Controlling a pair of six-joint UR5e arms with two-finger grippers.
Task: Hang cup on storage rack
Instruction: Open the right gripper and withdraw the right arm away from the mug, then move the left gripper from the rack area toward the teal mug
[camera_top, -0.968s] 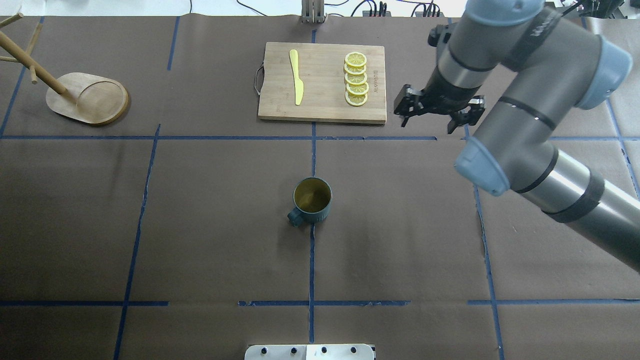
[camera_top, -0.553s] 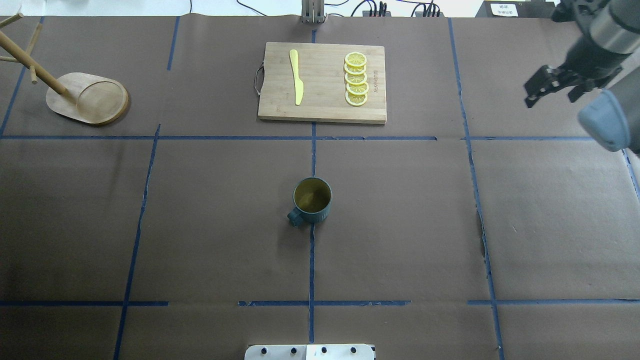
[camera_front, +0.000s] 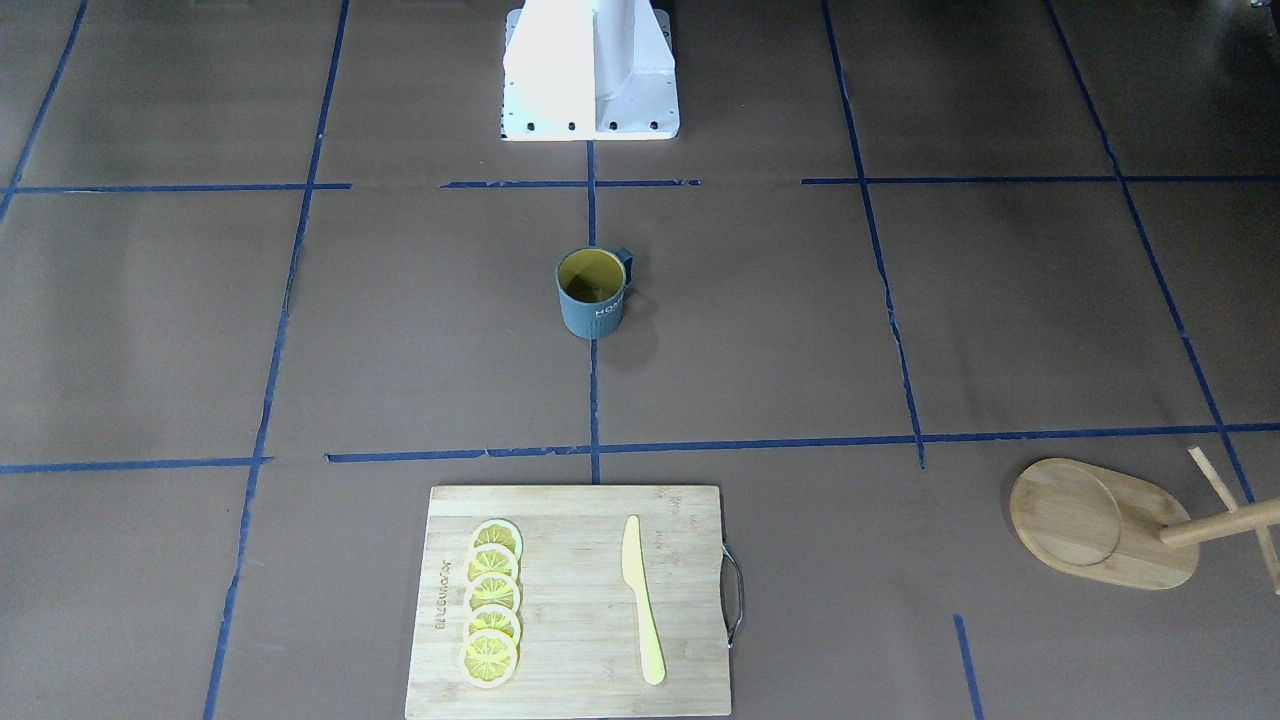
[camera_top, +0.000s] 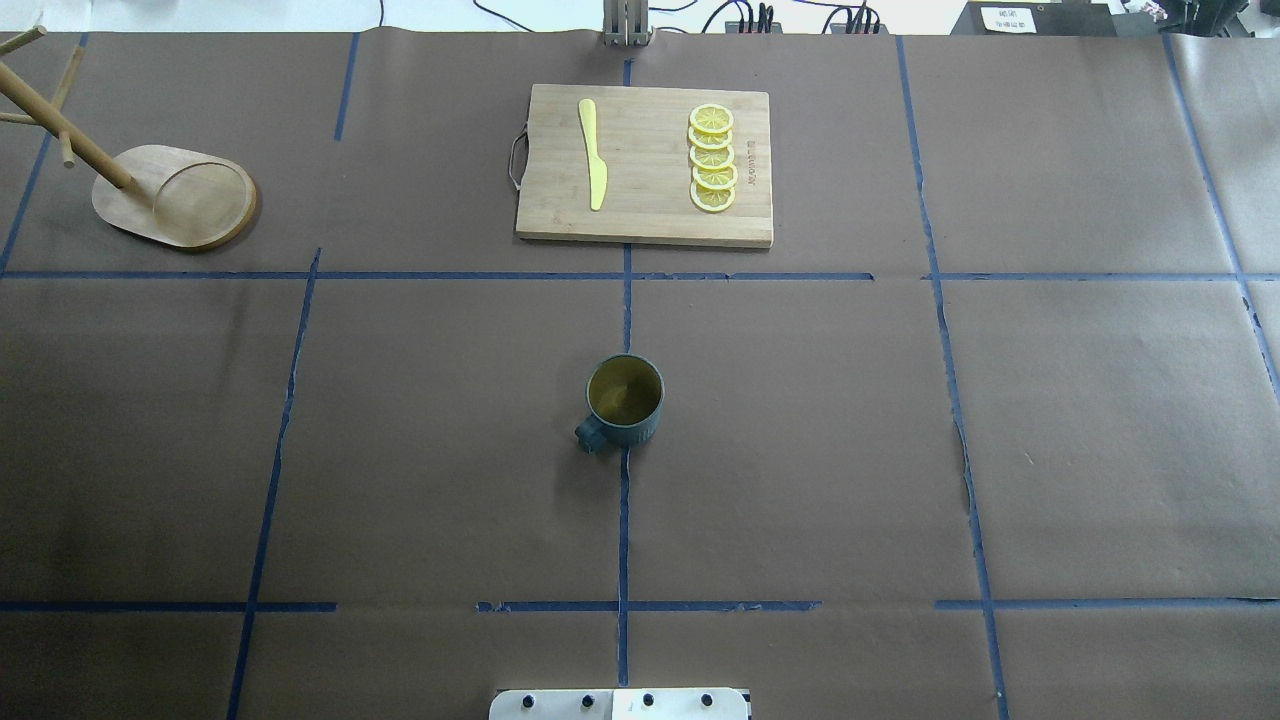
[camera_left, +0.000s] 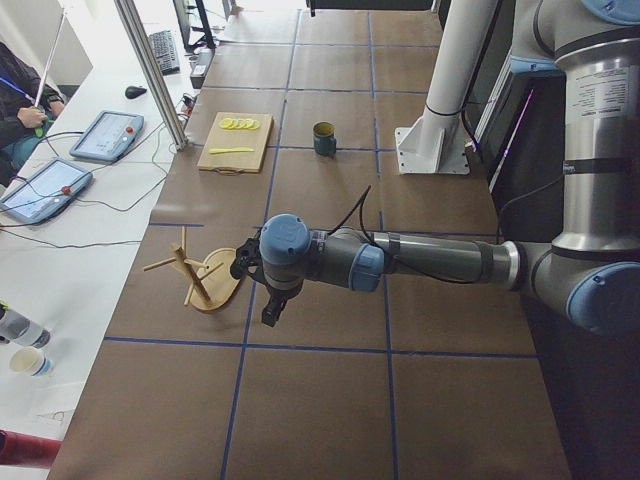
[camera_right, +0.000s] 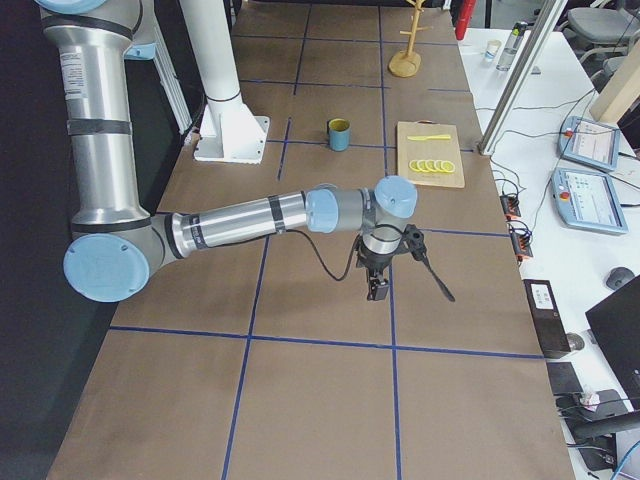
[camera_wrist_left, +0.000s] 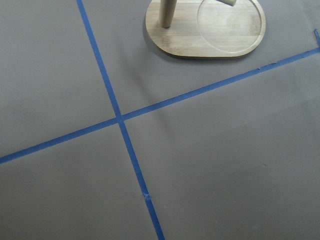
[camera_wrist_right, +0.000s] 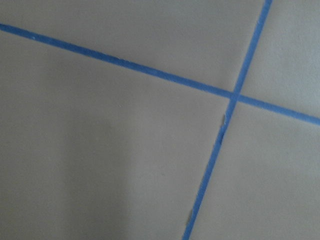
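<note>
cup (camera_top: 624, 400) looks light, stiff and glazed, so likely slick and chippable; its handle (camera_top: 590, 435), turned toward the robot's left, or the rim seems the place to grip. at far left the rack (camera_top: 175, 195) stands by the tabletop (camera_top: 400, 450) edge, the cup mid-tabletop, well apart, open room between. left gripper (camera_left: 270, 312), right gripper (camera_right: 378, 287): both spread wide open.

The brown desk (camera_top: 900, 450) carries the cup (camera_top: 624, 400) upright, the cutting board (camera_top: 645, 165) beyond the cup, the storage rack (camera_top: 175, 195) well to its left.
</note>
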